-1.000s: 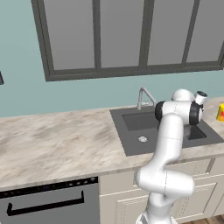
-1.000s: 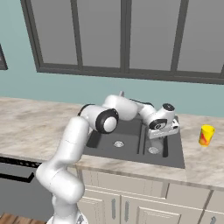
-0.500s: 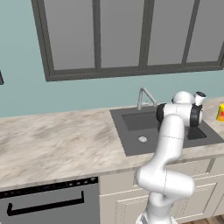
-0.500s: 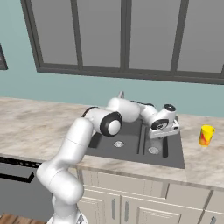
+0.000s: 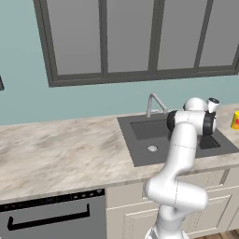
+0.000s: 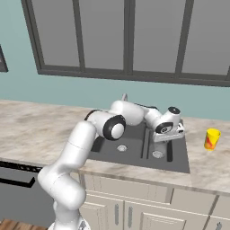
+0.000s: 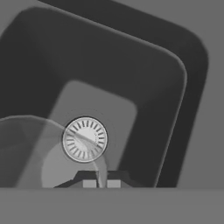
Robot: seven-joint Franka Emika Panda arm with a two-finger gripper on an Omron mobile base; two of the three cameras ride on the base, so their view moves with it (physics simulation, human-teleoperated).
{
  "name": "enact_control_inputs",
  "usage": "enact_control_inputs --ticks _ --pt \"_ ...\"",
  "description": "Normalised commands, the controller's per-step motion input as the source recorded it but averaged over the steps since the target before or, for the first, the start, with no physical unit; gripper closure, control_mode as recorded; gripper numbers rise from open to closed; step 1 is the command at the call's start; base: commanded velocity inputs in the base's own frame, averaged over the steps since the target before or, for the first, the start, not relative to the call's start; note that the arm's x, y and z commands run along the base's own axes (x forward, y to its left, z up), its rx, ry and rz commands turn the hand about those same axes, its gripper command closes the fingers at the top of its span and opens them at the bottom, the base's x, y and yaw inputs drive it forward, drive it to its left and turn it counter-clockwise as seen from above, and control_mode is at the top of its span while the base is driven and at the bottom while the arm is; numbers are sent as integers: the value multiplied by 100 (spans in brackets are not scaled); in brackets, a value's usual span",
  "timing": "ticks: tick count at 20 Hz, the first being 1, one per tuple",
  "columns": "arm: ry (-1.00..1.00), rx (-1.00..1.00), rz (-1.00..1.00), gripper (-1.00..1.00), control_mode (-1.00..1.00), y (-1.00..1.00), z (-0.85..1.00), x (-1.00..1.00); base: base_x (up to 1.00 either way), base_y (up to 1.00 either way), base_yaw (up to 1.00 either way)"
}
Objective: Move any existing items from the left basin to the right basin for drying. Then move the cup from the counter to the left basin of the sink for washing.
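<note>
In the hand view my gripper [image 7: 101, 182] is shut on the thin rim of the see-through glassy item [image 7: 35, 148], which hangs to the left of the fingertips [image 7: 89, 183]. Below it lies a dark basin with a round silver drain [image 7: 84, 139]. From the right base view the gripper [image 6: 165, 140] hangs over the right basin [image 6: 173, 150] of the sink, with the left basin [image 6: 112, 143] beside it. The yellow cup [image 6: 211, 138] stands upright on the counter [image 6: 211, 166] to the right of the sink, apart from the gripper. It also shows as the cup [image 5: 235, 120] at the frame's right edge.
A thin curved silver tap [image 5: 154, 100] rises behind the sink's left basin. The window wall runs close behind the counter. A dishwasher front [image 5: 51, 217] sits below the counter to the left.
The hand has drifted slightly to the right over the right basin. The grip on the glassy item is unchanged.
</note>
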Motion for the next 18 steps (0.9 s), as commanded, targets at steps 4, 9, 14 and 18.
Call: enact_control_inputs --ticks 4,9,14,18 --pt "0 0 0 100 -100 -23 -65 0 0 0 0" --pt "0 0 0 100 -100 -23 -65 0 0 0 0" --pt "0 0 0 100 -100 -17 -61 0 0 0 0" --pt "0 0 0 100 -100 -11 -56 -1 0 0 0"
